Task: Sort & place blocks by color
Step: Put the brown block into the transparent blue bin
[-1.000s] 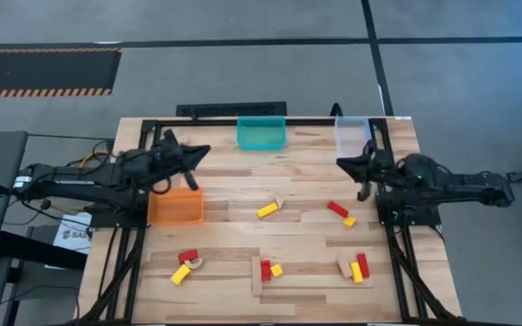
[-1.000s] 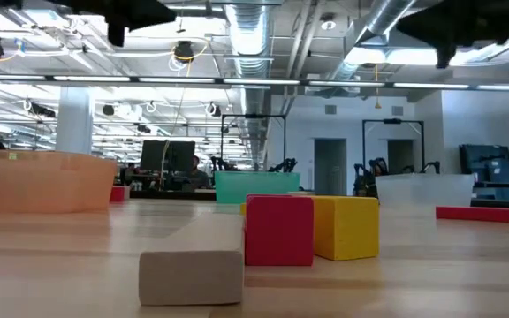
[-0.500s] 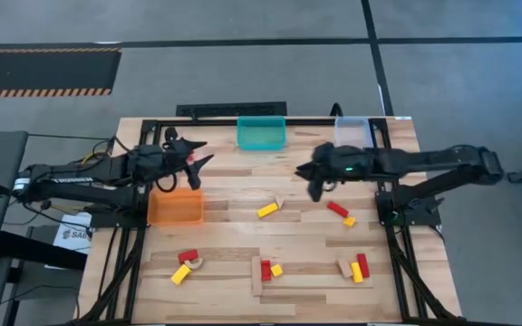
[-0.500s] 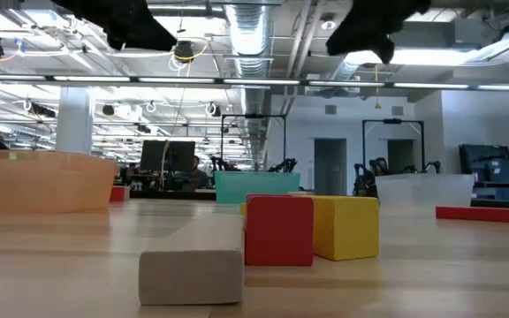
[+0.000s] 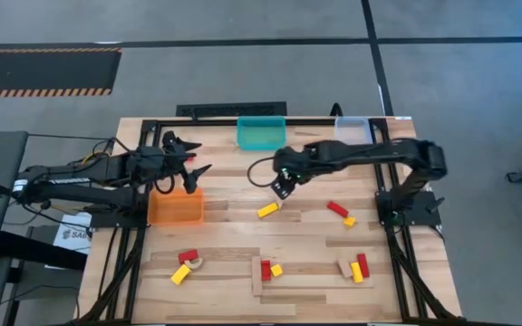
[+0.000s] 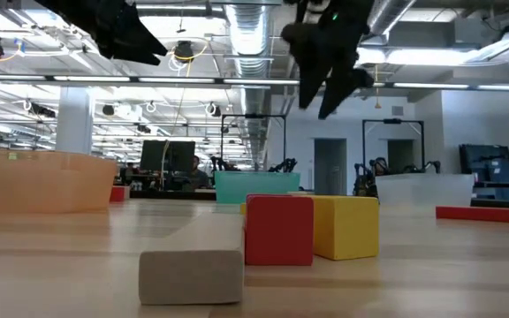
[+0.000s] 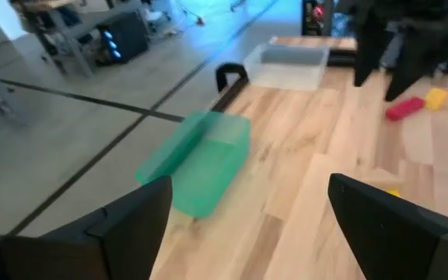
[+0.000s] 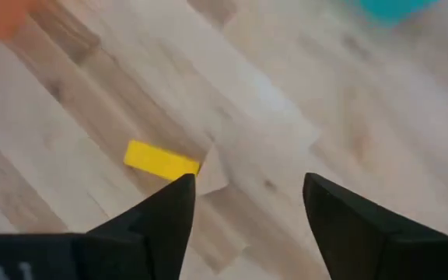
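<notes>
Red, yellow and pale wood blocks lie about the table. My right gripper (image 5: pixel 281 186) hangs open over the table's middle, just beyond a yellow bar (image 5: pixel 267 210) that lies beside a pale wood piece (image 8: pixel 212 171). In the right wrist view the bar (image 8: pixel 160 159) lies ahead of the open fingers (image 8: pixel 247 210). My left gripper (image 5: pixel 193 164) hovers open above the far edge of the orange bin (image 5: pixel 175 206), holding nothing. A red bar (image 5: pixel 337 209) and a small yellow block (image 5: pixel 349 221) lie to the right. Near the front edge, a red block (image 6: pixel 278 230), a yellow block (image 6: pixel 345 227) and a wood bar (image 6: pixel 191 276) sit together.
A teal bin (image 5: pixel 261 133) and a clear bin (image 5: pixel 352 132) stand along the far edge. Two more clusters of blocks lie at the front left (image 5: pixel 186 266) and front right (image 5: pixel 356 268). Bare wood lies between the orange bin and the yellow bar.
My right gripper has swung from the table's right side toward the left, to above the yellow bar, come down a little and opened. My left gripper has stayed over the orange bin's far edge and opened. No block has moved.
</notes>
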You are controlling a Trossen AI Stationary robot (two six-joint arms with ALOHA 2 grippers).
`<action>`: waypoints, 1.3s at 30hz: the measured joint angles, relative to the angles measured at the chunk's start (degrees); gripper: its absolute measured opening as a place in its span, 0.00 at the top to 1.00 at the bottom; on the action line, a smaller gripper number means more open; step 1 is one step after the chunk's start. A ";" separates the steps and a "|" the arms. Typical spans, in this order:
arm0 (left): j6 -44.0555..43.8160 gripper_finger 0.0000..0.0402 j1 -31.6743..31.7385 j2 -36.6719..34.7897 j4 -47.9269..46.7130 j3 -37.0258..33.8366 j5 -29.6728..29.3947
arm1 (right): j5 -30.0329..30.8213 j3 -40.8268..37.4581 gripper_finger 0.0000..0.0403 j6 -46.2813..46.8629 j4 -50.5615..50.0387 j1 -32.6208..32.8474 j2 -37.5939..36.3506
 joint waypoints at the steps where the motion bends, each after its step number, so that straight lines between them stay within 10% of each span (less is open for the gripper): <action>1: 0.00 0.16 0.00 -0.03 -0.08 0.00 0.27 | -0.94 0.38 0.34 1.70 0.15 -0.04 1.43; 31: -1.22 0.16 0.00 -0.02 -2.21 -0.07 1.69 | -3.89 2.33 0.35 7.78 4.62 0.46 20.28; 39: -2.73 0.16 0.00 -0.02 -3.23 -0.07 1.67 | -4.64 2.25 0.53 8.05 4.91 0.53 21.84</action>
